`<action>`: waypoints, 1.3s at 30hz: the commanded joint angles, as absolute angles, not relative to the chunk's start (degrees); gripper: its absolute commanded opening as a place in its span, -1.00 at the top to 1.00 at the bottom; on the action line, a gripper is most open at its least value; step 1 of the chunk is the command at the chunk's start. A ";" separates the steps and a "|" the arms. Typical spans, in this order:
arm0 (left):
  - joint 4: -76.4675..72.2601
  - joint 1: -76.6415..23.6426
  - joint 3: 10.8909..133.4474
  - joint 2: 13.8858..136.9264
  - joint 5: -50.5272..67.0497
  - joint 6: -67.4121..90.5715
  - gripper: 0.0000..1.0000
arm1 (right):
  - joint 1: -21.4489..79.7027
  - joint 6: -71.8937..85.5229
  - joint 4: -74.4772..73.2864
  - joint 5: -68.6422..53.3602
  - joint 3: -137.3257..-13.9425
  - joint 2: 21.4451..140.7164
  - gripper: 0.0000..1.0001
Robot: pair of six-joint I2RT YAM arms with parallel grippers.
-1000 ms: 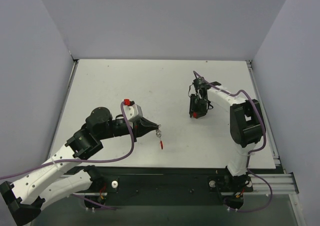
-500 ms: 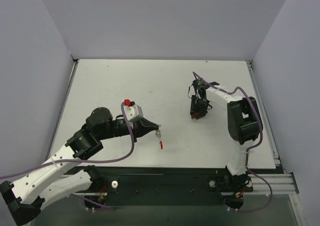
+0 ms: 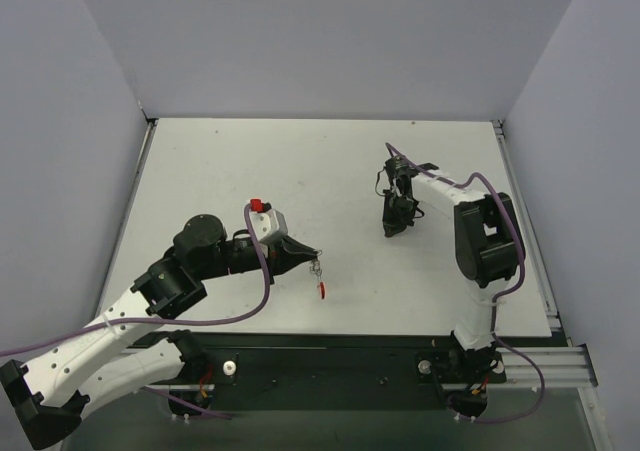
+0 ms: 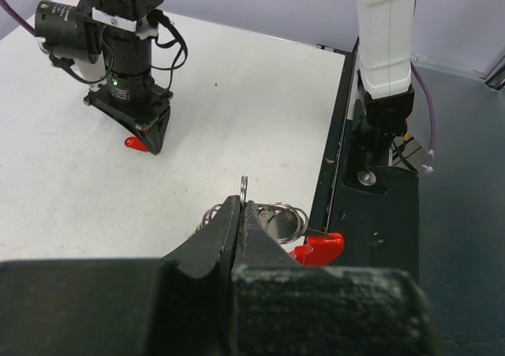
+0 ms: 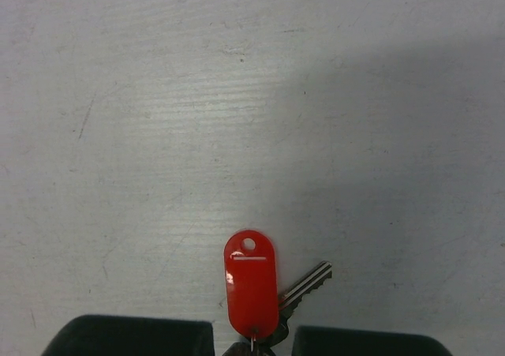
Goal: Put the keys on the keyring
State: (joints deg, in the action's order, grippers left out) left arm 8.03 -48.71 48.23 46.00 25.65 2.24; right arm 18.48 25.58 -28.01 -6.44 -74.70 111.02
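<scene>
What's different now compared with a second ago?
The right gripper closed its fingers on the keys lying on the table, and the red tag no longer shows from above. The left gripper stayed shut on the keyring, and both arms barely shifted.

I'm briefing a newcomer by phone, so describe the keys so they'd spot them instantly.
On the white table, find the right arm's end effector, pointing down right of centre. The keys stick out from its tip, lying flat. Their red oval tag with a hole sets them apart from the curved red arc of the keyring at the left end effector.
</scene>
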 commanded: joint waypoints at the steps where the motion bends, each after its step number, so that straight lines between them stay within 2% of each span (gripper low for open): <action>1: 6.33 -49.13 48.96 45.97 24.87 1.32 1.00 | 18.98 24.00 -30.32 -6.24 -76.38 107.85 1.00; 10: 6.59 -49.04 49.31 46.14 24.26 1.05 1.00 | 23.11 14.95 -26.91 -2.11 -74.10 97.49 1.00; 14: 7.03 -49.13 50.01 46.14 24.43 0.62 1.00 | 23.55 10.65 -20.84 -6.23 -69.44 87.75 1.00; 19: 8.09 -49.13 50.62 45.44 24.17 0.26 1.00 | 23.73 2.12 -10.74 -15.01 -61.18 76.48 1.00; 28: 8.96 -49.48 51.33 44.12 23.91 -3.25 1.00 | 23.82 -12.11 -11.34 -41.29 -55.55 58.38 1.00; 33: 11.42 -49.40 52.29 43.42 24.35 -5.79 1.00 | 23.99 -15.64 -11.51 -54.80 -54.67 54.23 1.00; 39: 15.02 -49.48 54.05 42.89 23.20 -7.99 1.00 | 24.08 -16.61 -12.57 -65.46 -55.72 52.65 1.00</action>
